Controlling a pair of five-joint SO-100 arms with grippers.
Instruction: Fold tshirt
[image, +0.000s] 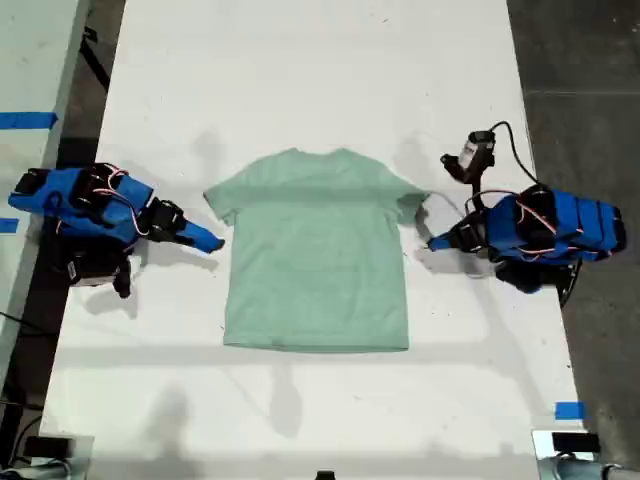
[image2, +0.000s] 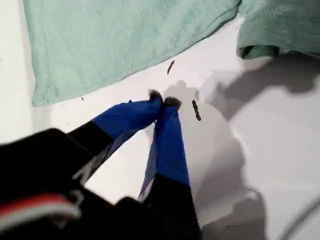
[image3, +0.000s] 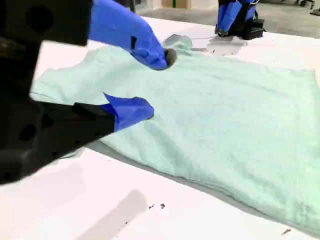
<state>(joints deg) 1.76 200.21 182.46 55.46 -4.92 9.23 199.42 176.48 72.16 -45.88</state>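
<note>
My first gripper (image2: 162, 102): clenched, the two blue fingertips meeting with nothing between them. It hangs over bare table, just beside the shirt's side edge. In the exterior view it (image: 437, 243) belongs to the arm on that view's right and points toward the shirt, below the sleeve on that side.
My second gripper (image3: 156, 84): released, with the blue fingers spread well apart and holding nothing. In its own wrist view it sits at the left, with the shirt behind it. In the exterior view it (image: 212, 240) belongs to the arm on that view's left, and its tip is just beside the shirt below the sleeve. Whether it touches the cloth I cannot tell.
Specks (image2: 196, 110): a few small dark bits on the table, close to my first gripper's tips.
Tshirt (image: 315, 260): pale mint green, spread flat and unfolded in the middle of the table between the two arms. In the exterior view its neck is toward the top and its hem toward the bottom, and both short sleeves are out to the sides. The first wrist view shows a hem corner and one sleeve (image2: 115, 40). The second wrist view shows the cloth (image3: 240, 110) lying smooth with light creases.
Table (image: 300, 60): white, and bare around the shirt.
Tape (image: 570, 410): a small blue piece at the table's edge, near the exterior view's lower right corner.
</note>
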